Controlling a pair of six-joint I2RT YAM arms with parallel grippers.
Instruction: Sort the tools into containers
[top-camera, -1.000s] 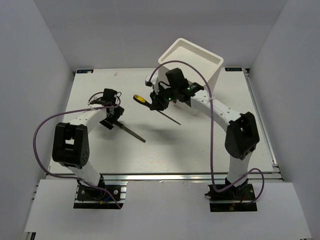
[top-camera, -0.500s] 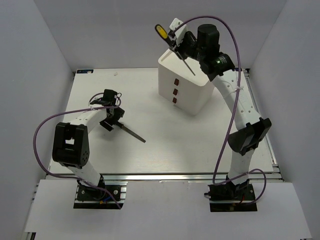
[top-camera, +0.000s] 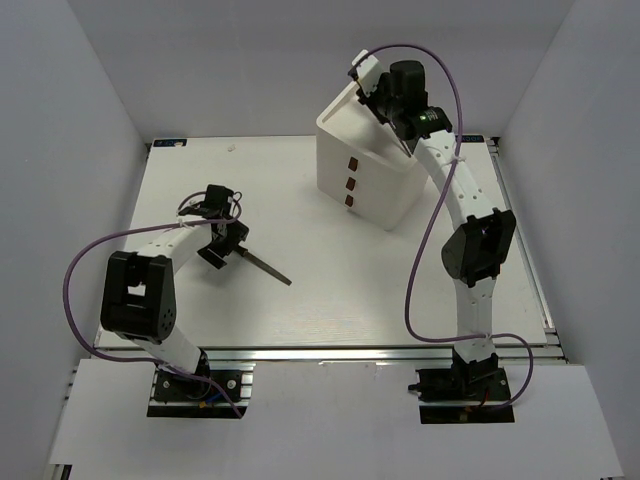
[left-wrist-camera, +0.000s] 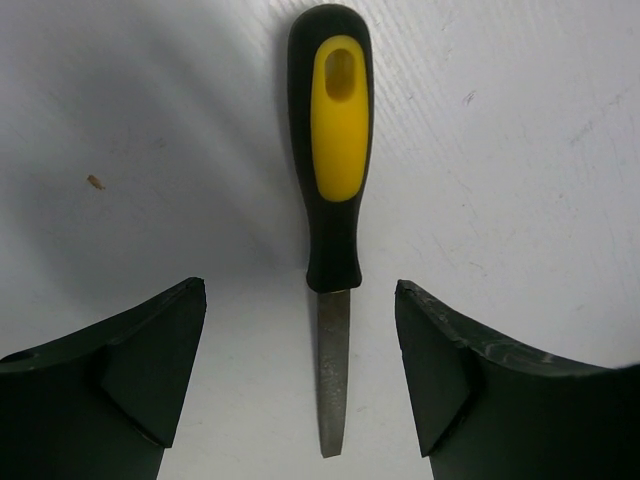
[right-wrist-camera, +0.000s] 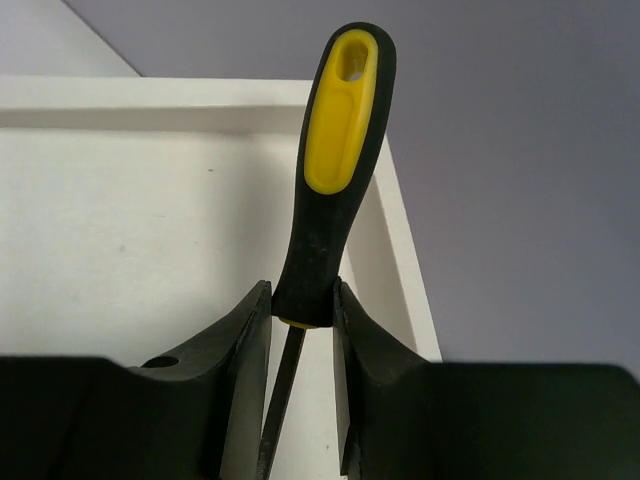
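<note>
Where the overhead camera looks down, the left tool (top-camera: 228, 243) sits low over the handle end of a file (top-camera: 268, 270) lying flat on the white surface (top-camera: 340, 280), left of centre, its dark blade pointing toward the near right. The right tool (top-camera: 382, 100) is raised over the top tray of the white drawer box (top-camera: 375, 190), which stands at the far right of the surface, three red tabs (top-camera: 350, 183) on its front. What that tool carries is hard to make out from this angle.

Left wrist camera: the two fingers (left-wrist-camera: 120, 390) stand spread wide, one on each side of the file's blade, touching neither blade nor yellow-and-black handle.

Right wrist camera: the fingers (right-wrist-camera: 250, 340) are pressed together on a file (right-wrist-camera: 335, 170), pinching the lower end of its yellow-and-black handle. The handle stands upright above the box's shallow tray, near its raised rim (right-wrist-camera: 200, 92), and the thin shaft runs down between the fingers.
</note>
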